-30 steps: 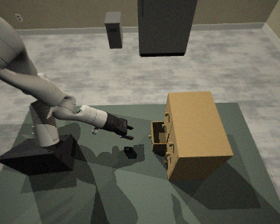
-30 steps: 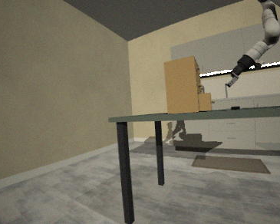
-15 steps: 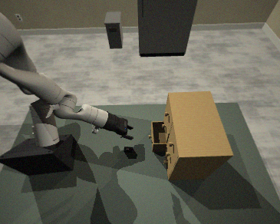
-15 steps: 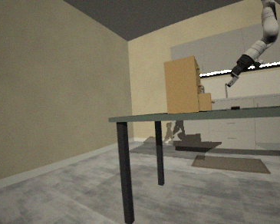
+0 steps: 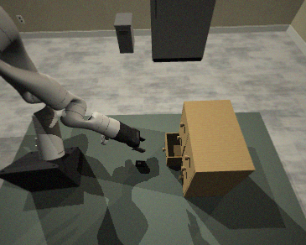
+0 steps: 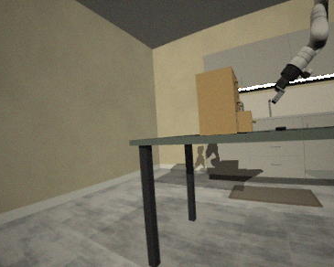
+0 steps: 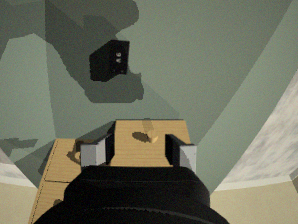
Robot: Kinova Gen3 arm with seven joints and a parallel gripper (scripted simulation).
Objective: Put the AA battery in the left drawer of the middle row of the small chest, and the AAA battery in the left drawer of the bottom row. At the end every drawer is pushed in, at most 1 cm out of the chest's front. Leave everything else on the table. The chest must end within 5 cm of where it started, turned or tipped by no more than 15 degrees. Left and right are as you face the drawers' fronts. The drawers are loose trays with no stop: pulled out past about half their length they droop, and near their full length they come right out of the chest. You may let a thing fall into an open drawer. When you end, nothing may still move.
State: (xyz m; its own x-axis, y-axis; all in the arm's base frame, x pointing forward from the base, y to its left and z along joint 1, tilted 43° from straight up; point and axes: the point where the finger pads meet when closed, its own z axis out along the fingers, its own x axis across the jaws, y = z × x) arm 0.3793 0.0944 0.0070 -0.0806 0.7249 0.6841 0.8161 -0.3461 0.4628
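The small wooden chest (image 5: 216,134) (image 6: 215,101) stands upright on the table, its front facing the arm. Its bottom-row left drawer (image 5: 174,161) (image 6: 246,121) (image 7: 172,127) stands well out of the front and looks level. A darker brown patch shows inside it; I cannot tell what it is. The other drawers look pushed in. My gripper (image 5: 142,144) (image 6: 275,101) (image 7: 139,144) is open and empty, above the table and in front of that drawer, higher than its rim. Neither the AA nor the AAA battery can be made out in any view.
A small black box (image 5: 142,166) (image 6: 280,129) (image 7: 111,61) with pale marks on top lies on the green table (image 5: 241,122) in front of the chest. Knobs stick out of the chest's front. The arm's dark base (image 5: 40,176) stands at the table's left in the top view.
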